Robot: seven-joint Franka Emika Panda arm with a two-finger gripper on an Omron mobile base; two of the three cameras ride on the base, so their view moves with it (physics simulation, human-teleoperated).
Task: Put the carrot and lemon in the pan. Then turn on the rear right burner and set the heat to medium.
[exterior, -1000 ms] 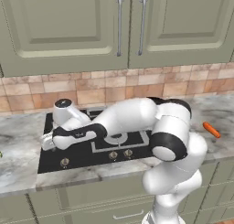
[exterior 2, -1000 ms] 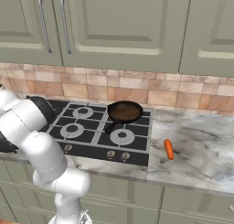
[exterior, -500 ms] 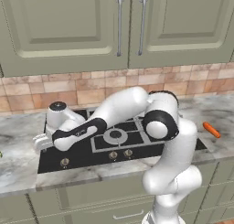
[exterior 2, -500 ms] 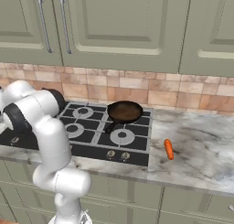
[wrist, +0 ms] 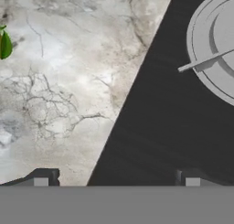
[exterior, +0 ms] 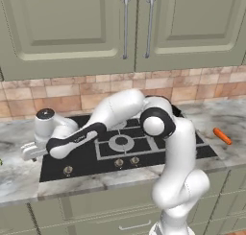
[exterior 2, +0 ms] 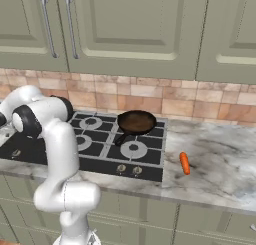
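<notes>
Two-finger gripper (wrist: 116, 181) spread wide, empty, over left edge of black cooktop (wrist: 155, 127). Slim orange carrot (exterior 2: 185, 162) on marble counter (exterior 2: 220, 159), far right of hand; dark round frying pan (exterior 2: 136, 122) between.

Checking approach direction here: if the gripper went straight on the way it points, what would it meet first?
The open gripper points down at the seam where the marble counter meets the black cooktop; it would likely hit bare surface there, though the depth is unclear.

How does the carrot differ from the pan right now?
The carrot is a slim orange stick; the pan is round, shallow and dark brown-black. The carrot lies on the marble counter right of the stove, while the pan sits on the stove's grates. The carrot is far smaller. Neither is held or touched.
</notes>
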